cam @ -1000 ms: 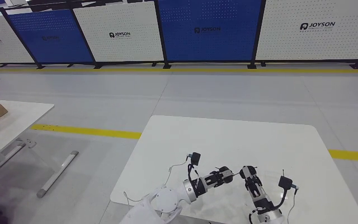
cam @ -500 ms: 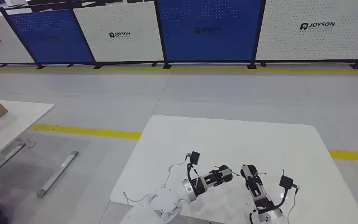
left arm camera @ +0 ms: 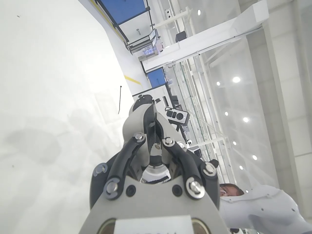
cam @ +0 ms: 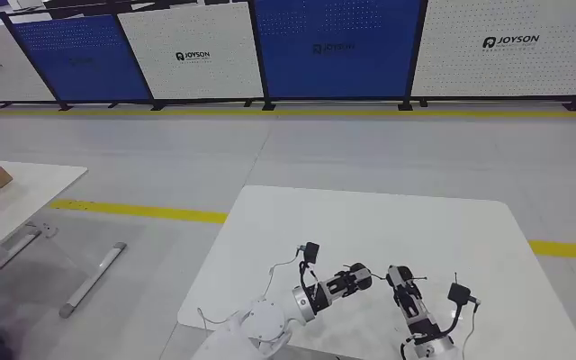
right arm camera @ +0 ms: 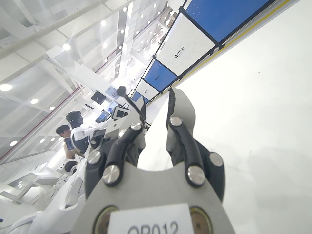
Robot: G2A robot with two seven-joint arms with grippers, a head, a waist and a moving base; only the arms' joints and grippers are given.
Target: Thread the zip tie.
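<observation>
Looking down at the white table [cam: 378, 216], I see both grippers over its near edge. My right gripper [right arm camera: 158, 96] is spread, and the black zip tie [right arm camera: 132, 105] leans on one finger, its head past the fingertip. My left gripper [left arm camera: 149, 105] pinches a thin black strap [left arm camera: 155, 125]. A second tie [left arm camera: 120, 99] lies on the table.

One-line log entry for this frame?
left pincer: shut on zip tie | right pincer: open, zip tie against one finger | spare tie: lying on table | pincers: close together
</observation>
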